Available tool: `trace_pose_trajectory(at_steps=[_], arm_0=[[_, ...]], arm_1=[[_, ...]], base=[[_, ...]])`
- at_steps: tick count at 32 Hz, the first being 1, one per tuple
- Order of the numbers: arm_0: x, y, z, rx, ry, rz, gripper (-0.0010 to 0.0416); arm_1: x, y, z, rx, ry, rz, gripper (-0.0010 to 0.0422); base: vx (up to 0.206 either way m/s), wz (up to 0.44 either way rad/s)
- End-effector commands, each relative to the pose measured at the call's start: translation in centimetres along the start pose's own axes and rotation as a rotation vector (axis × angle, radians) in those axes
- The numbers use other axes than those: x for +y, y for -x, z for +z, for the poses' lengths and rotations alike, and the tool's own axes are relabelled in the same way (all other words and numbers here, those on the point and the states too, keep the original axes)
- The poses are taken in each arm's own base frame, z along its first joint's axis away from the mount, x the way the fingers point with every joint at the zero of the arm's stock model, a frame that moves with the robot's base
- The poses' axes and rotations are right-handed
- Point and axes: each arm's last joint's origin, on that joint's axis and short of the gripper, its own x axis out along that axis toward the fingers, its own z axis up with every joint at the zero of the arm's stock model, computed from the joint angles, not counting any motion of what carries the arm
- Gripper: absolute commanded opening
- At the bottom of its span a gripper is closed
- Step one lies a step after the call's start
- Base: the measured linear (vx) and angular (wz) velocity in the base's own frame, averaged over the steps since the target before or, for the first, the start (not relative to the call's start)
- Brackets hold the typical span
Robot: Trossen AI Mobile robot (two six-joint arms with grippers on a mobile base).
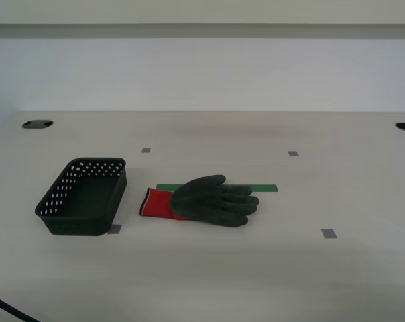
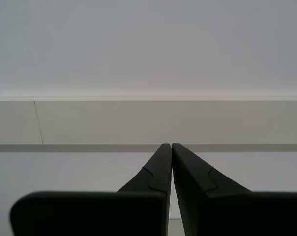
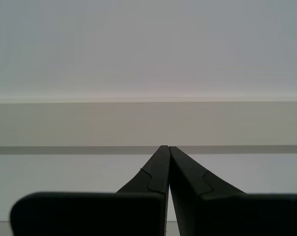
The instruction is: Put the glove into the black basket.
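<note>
The glove (image 1: 209, 200) lies flat near the table's middle in the exterior view, its red cuff toward the exterior view's left and its dark grey fingers toward the right. The black basket (image 1: 58, 225) stands upright and empty just left of the cuff, a small gap apart. My first gripper (image 3: 168, 147) is shut and empty, facing a pale wall. My second gripper (image 2: 171, 145) is likewise shut and empty, facing the same wall. Neither gripper shows in the exterior view, and neither wrist view shows the glove or basket.
A green tape strip (image 1: 263, 188) lies partly under the glove. Small grey squares (image 1: 328, 233) mark the pale table (image 1: 202, 282). Dark cable holes (image 1: 37, 124) sit near the far corners. A black cable (image 1: 8, 310) crosses the near corner at the exterior view's left.
</note>
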Motion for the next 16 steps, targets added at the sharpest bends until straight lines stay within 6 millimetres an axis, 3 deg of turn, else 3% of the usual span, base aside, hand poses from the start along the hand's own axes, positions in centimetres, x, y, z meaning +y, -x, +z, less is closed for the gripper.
trace_pose_trajectory(at_steps=[1, 16], arm_0=[[0.0, -0.02, -0.05, 0.007, 0.0, 0.001, 0.0001], [0.0, -0.02, -0.06, 0.008, 0.0, 0.001, 0.0001]], arm_1=[[0.0, -0.03, 0.14, -0.005, -0.001, -0.002, 0.0], [-0.02, 0.0, 0.0, 0.002, 0.007, -0.003, 0.0]], base=[[0.0, 0.0], [0.0, 0.0]])
